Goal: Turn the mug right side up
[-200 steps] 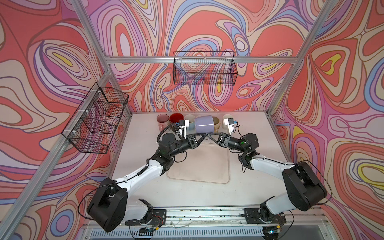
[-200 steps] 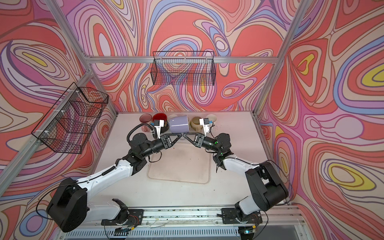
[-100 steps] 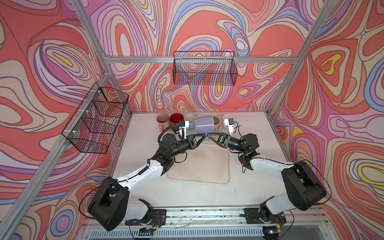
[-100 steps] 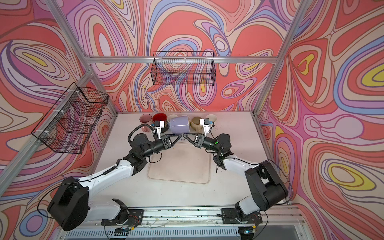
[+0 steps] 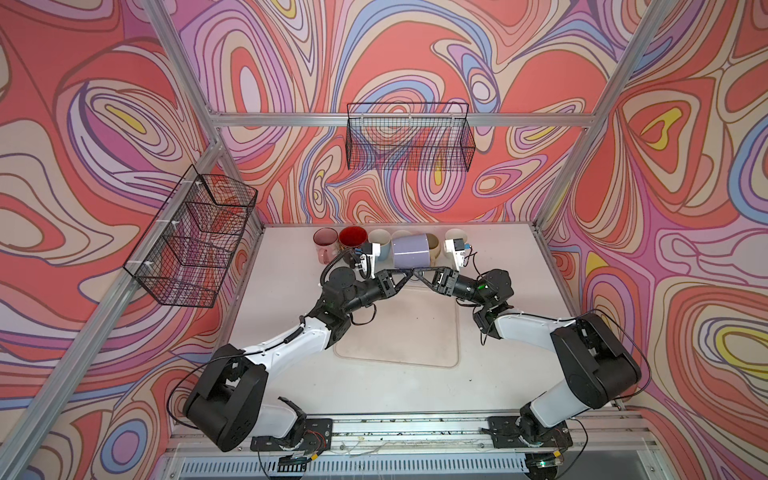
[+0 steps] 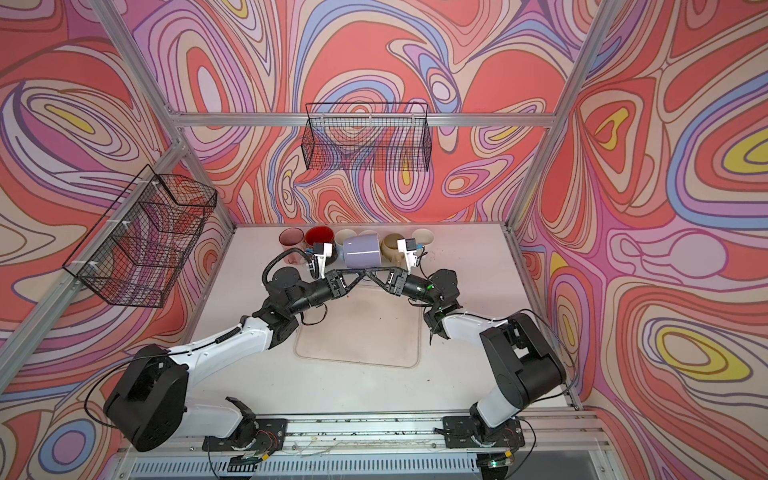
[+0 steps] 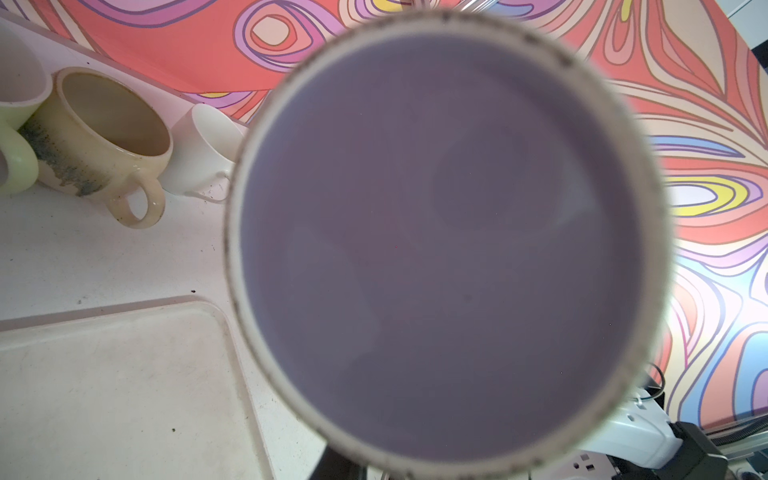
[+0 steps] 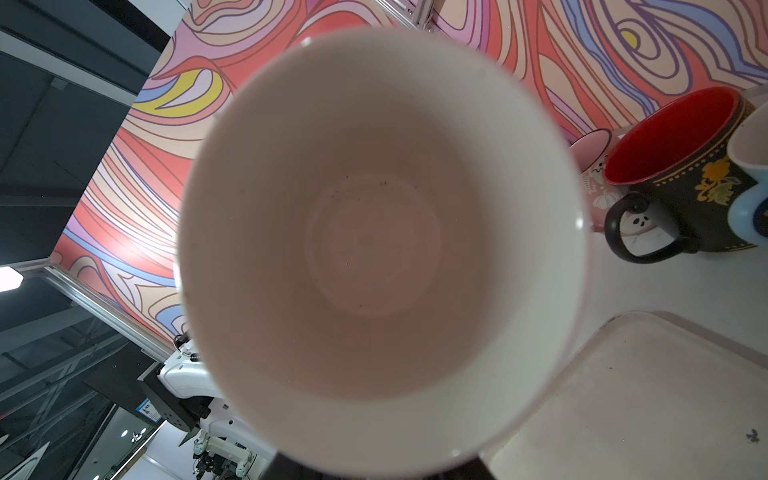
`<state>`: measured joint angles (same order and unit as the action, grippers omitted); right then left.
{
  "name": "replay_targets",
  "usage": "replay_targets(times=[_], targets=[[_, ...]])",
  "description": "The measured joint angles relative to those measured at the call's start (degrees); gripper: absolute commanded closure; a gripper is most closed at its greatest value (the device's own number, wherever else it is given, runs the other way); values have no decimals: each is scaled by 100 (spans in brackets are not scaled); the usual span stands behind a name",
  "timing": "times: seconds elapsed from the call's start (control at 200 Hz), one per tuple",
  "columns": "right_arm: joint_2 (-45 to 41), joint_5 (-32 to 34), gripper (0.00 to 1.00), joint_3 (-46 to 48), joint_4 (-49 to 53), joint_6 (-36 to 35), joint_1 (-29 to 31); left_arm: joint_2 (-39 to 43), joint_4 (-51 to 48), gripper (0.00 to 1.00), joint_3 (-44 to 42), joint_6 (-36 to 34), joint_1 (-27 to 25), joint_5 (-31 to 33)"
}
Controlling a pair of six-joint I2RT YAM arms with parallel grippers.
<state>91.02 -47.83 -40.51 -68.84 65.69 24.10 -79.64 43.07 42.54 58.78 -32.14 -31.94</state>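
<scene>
Sideways (mouth facing right claw (image 5: 420,272)), the mug (image 5: 410,251) sits above left claw (image 5: 404,274).

Over the last 1 second, the left gripper (image 5: 404,273) has been brought in and slightly down beneath the lavender mug (image 5: 410,251). A narrow gap was seen 1 second ago between its tips and those of the right gripper (image 5: 419,272). In both top views the 2 sets of tips are now seen meeting under the mug. The left gripper's jaws have been drawn narrower and the right gripper's eased wider over the same second, though how far cannot be read from above. The mug itself has been shifted only a shade toward the right gripper's side.
</scene>
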Motion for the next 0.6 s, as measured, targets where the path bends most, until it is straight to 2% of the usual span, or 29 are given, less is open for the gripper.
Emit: replay_targets(times=[0.055,0.135,0.2,0.476,0.496,0.541,0.601], targets=[[26,-2,72,0,-37,20,0,-50,61,100,0,24,0,0],[72,2,91,0,-63,17,-2,-90,160,100,0,81,-7,-28],[92,-2,99,0,-111,-20,-4,-92,205,100,0,192,-7,-37],[94,2,100,-2,-177,-2,-7,-92,258,100,0,214,-4,-52],[94,2,100,-2,-179,0,-7,-92,258,95,0,214,-7,-50],[94,2,100,-2,-184,-2,-4,-92,260,74,-2,212,-7,-48],[94,0,100,0,-179,11,-7,-76,275,61,-22,175,-7,-33]])
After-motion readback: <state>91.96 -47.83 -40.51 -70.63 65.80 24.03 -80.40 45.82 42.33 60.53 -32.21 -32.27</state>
